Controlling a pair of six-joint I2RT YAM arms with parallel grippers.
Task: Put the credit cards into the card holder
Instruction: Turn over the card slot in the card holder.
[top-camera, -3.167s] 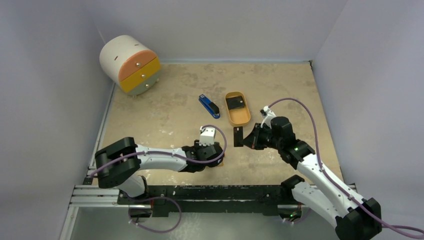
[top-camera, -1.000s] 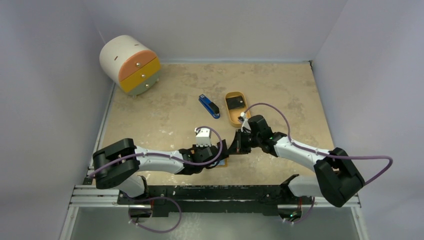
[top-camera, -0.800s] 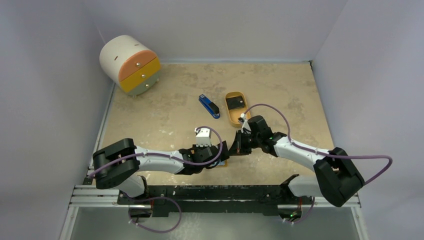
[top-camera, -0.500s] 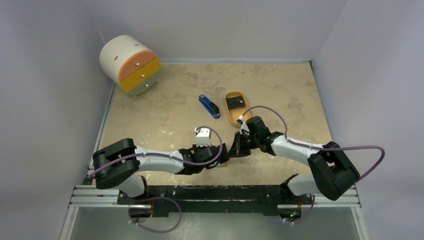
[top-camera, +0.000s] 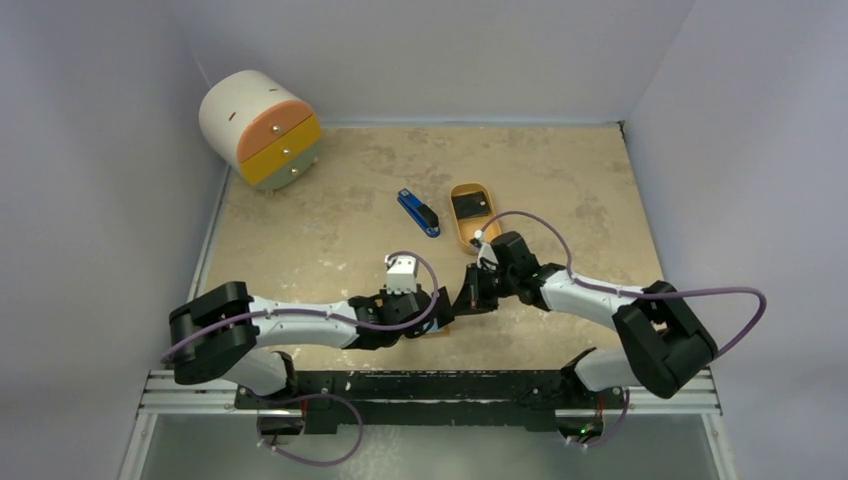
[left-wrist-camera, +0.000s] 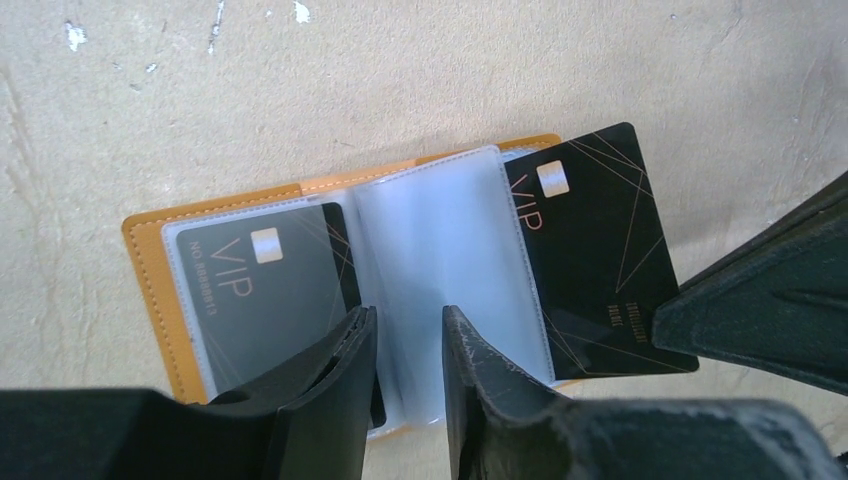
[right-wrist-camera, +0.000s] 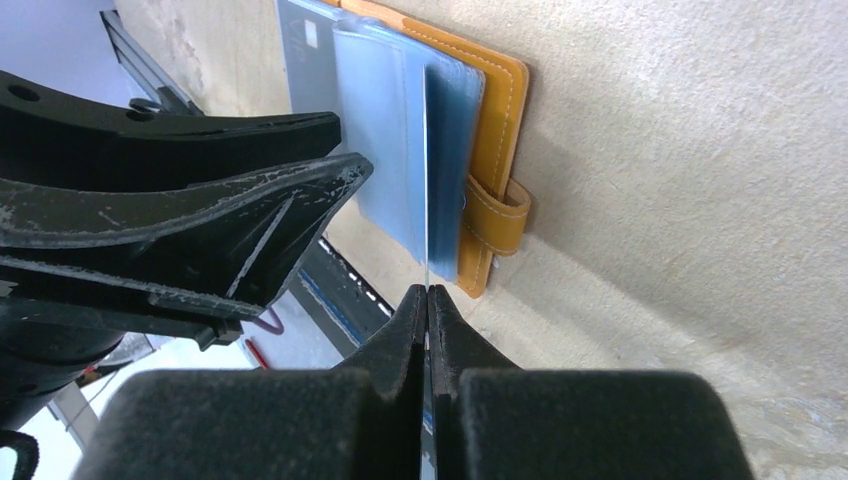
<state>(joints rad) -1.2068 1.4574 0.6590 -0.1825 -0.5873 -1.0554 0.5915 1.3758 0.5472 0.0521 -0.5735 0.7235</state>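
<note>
Orange card holder (left-wrist-camera: 148, 290) lies open on the bench (left-wrist-camera: 400, 80). Left end effector (left-wrist-camera: 405, 325) is over its clear pockets (left-wrist-camera: 440, 240), fingers a little apart — holding nothing. Right end effector (right-wrist-camera: 428, 298) pinches a black card (left-wrist-camera: 590, 250) at the holder's side.

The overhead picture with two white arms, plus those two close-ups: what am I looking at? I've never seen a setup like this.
These are two robot arms, each ending in a two-finger gripper. The wide picture comes from a camera overhead; the close-ups come from cameras on the wrists. On the table stand a round drawer unit, a blue stapler and an orange tray holding a dark card. Nearer the arms an orange wallet lies open, with one VIP card tucked in. The right gripper pinches a second card at an empty clear sleeve. The left gripper sits slightly open over the wallet.
</note>
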